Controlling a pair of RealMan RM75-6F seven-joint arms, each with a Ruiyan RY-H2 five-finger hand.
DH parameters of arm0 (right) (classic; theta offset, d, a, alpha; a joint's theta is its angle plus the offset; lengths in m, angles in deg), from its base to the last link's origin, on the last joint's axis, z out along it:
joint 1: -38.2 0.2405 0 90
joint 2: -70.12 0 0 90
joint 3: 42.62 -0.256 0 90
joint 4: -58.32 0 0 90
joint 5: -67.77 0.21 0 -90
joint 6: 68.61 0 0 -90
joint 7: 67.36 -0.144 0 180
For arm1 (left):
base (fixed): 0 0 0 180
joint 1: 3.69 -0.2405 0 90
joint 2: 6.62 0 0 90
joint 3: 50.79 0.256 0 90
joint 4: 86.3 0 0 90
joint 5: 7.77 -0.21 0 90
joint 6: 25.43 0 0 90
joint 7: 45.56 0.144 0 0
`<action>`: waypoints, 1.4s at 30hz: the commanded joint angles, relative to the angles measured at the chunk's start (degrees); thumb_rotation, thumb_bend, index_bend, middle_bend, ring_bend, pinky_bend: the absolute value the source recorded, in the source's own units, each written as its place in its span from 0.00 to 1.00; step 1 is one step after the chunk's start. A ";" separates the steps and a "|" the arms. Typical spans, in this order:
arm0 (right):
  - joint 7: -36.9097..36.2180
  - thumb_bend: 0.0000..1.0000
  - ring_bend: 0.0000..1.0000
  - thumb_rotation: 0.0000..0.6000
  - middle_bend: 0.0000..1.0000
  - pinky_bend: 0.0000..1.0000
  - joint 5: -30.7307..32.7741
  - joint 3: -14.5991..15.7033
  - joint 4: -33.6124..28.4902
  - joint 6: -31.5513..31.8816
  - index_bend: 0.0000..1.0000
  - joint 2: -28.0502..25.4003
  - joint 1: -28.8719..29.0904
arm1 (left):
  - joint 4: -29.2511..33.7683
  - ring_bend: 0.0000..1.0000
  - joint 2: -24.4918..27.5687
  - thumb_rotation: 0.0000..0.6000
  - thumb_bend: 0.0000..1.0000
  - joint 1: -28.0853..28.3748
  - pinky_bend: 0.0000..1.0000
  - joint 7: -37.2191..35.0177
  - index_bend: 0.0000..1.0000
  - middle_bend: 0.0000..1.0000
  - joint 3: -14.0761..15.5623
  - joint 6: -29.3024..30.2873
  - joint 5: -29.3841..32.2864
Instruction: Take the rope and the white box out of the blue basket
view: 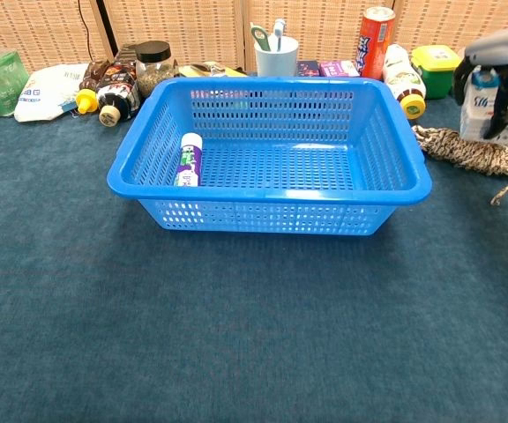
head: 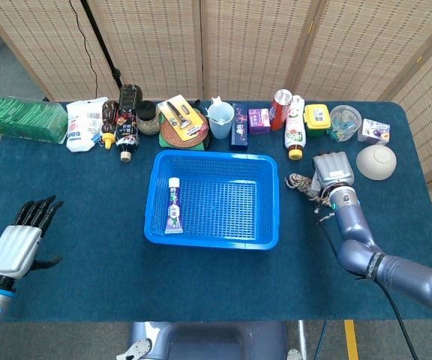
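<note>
Holding the box at the basket's 3 o'clock, right hand fingers wrapped round it; light, rigid, best gripped across its sides. Rope beside it: limp.

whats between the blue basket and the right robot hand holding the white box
The coiled speckled rope lies on the dark blue cloth between the blue plastic basket and the right robot hand holding the white box. The chest view shows it best; the head view agrees.
</note>
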 commanded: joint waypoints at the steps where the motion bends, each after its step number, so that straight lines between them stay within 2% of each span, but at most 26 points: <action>1: -1.59 0.34 0.21 1.00 0.28 0.34 0.11 0.36 0.95 -2.81 0.35 0.94 0.37 | 0.00 0.00 -0.05 1.00 0.09 0.06 0.00 0.13 0.00 0.00 -0.10 -0.06 0.24; 8: -1.85 0.34 0.15 1.00 0.22 0.33 0.60 1.96 1.73 -4.32 0.31 1.75 1.40 | 0.02 0.00 -0.03 1.00 0.09 0.07 0.00 0.17 0.00 0.00 -0.14 -0.03 0.45; 13: -1.66 0.34 0.00 1.00 0.01 0.23 3.92 3.61 1.32 -6.49 0.04 1.04 2.15 | -0.03 0.00 -0.07 1.00 0.09 0.14 0.00 0.21 0.00 0.00 -0.13 -0.12 0.49; 16: -2.19 0.33 0.00 1.00 0.00 0.14 5.77 4.01 0.39 -7.02 0.00 0.14 2.76 | 0.03 0.00 -0.08 1.00 0.09 0.16 0.00 0.30 0.00 0.00 -0.10 -0.11 0.44; 18: -2.21 0.30 0.00 1.00 0.00 0.09 6.15 4.44 -0.31 -6.55 0.00 -0.37 3.09 | 0.08 0.00 -0.07 1.00 0.09 0.15 0.00 0.40 0.00 0.00 -0.05 -0.09 0.41; 20: -2.14 0.22 0.00 1.00 0.00 0.05 6.78 4.91 -1.32 -5.91 0.00 -0.92 3.39 | 0.15 0.00 -0.05 1.00 0.09 0.11 0.00 0.41 0.00 0.00 -0.02 0.01 0.34; 22: -2.18 0.08 0.00 1.00 0.00 0.01 7.50 5.24 -2.70 -5.12 0.00 -1.65 3.65 | 0.20 0.00 -0.01 1.00 0.09 0.02 0.00 0.34 0.00 0.00 0.02 0.24 0.17; 24: -2.33 0.01 0.00 1.00 0.00 0.00 8.05 5.46 -4.38 -3.98 0.00 -2.54 3.77 | 0.25 0.00 0.06 1.00 0.09 -0.06 0.00 0.18 0.00 0.00 0.09 0.39 -0.02; 29: -3.04 0.00 0.00 1.00 0.00 0.00 7.47 5.66 -9.79 0.00 0.00 -5.43 3.45 | 0.25 0.00 0.33 1.00 0.09 -0.19 0.00 -0.42 0.00 0.00 0.26 0.68 -0.58; 32: -4.48 0.00 0.00 1.00 0.00 0.00 5.03 5.05 -14.27 3.63 0.00 -7.95 2.43 | 0.24 0.00 0.55 1.00 0.09 -0.38 0.00 -0.98 0.00 0.00 0.38 1.10 -1.07; 36: -7.54 0.00 0.00 1.00 0.00 0.00 -2.36 4.21 -21.06 10.90 0.00 -11.42 -0.60 | 0.24 0.00 0.87 1.00 0.09 -0.88 0.00 -1.84 0.00 0.00 0.52 1.93 -1.46; 40: -12.90 0.00 0.00 1.00 0.00 0.00 -16.58 5.00 -26.68 20.94 0.00 -13.59 -6.72 | -0.15 0.00 0.96 1.00 0.09 -1.89 0.00 -2.39 0.00 0.00 0.97 3.17 -1.73; 42: -15.82 0.00 0.00 1.00 0.00 0.00 -23.52 6.21 -27.16 25.51 0.00 -13.37 -10.10 | -0.51 0.00 1.02 1.00 0.09 -2.59 0.00 -2.68 0.00 0.00 1.14 4.06 -1.68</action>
